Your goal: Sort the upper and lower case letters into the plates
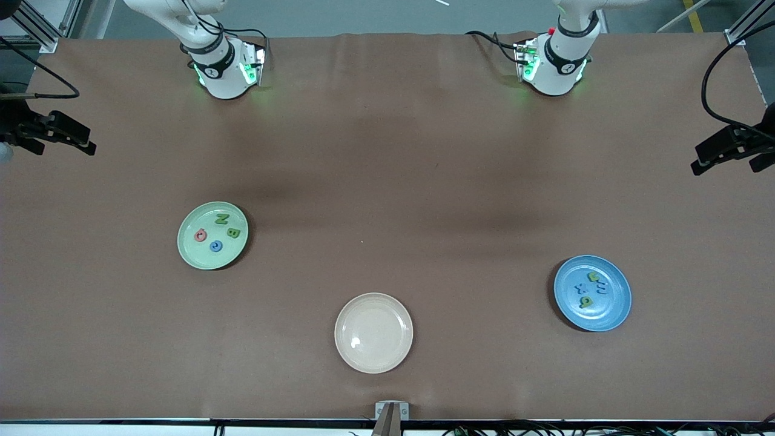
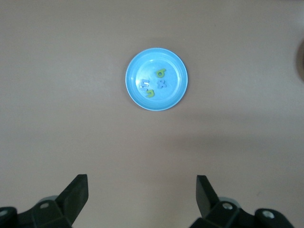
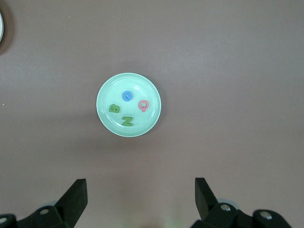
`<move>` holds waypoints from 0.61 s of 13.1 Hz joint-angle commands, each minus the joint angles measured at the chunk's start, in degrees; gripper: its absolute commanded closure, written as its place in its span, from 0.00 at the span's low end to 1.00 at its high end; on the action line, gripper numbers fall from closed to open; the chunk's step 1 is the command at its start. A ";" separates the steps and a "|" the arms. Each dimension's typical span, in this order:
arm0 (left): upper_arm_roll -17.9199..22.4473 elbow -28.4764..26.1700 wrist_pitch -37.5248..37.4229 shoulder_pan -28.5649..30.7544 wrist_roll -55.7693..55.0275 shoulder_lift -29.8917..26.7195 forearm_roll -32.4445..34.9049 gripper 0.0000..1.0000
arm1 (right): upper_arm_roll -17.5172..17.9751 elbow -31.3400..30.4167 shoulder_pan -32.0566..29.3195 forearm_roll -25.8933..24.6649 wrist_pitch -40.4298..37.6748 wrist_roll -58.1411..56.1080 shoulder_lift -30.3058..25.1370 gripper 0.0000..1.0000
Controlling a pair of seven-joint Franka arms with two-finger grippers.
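A cream-beige plate [image 1: 373,332] (holding nothing) sits on the brown table [image 1: 424,181]

The brown table [image 1: 387,151] is mostly bare. Only three things sit on it, well apart from each other. The green plate [image 1: 212,235] is toward the right arm's end, with four small letters [image 1: 218,233] lying flat inside. The blue plate [image 1: 592,293] is toward the left arm's end, with four small letters [image 1: 588,289] in it too. The cream plate [image 1: 373,332] sits between them, nearest the front camera. Wide bare gaps lie between all three plates. The left gripper [image 2: 142,194] and right gripper [image 3: 141,194] hang high above the table with fingers spread wide, and nothing is between them.
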 commanded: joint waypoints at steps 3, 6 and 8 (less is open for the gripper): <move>-3.67 -5.19 0.37 0.45 -0.44 -4.51 -0.13 0.00 | 1.30 -2.10 -1.60 -1.06 0.33 0.84 -2.10 0.00; -4.30 -8.11 1.62 0.36 0.09 -6.81 -0.13 0.00 | 1.30 -2.10 -1.52 -0.79 -0.19 0.93 -2.19 0.00; -4.48 -7.59 1.62 0.36 0.71 -6.38 -0.13 0.00 | 1.30 -2.10 -1.60 -0.36 -0.37 0.93 -2.28 0.00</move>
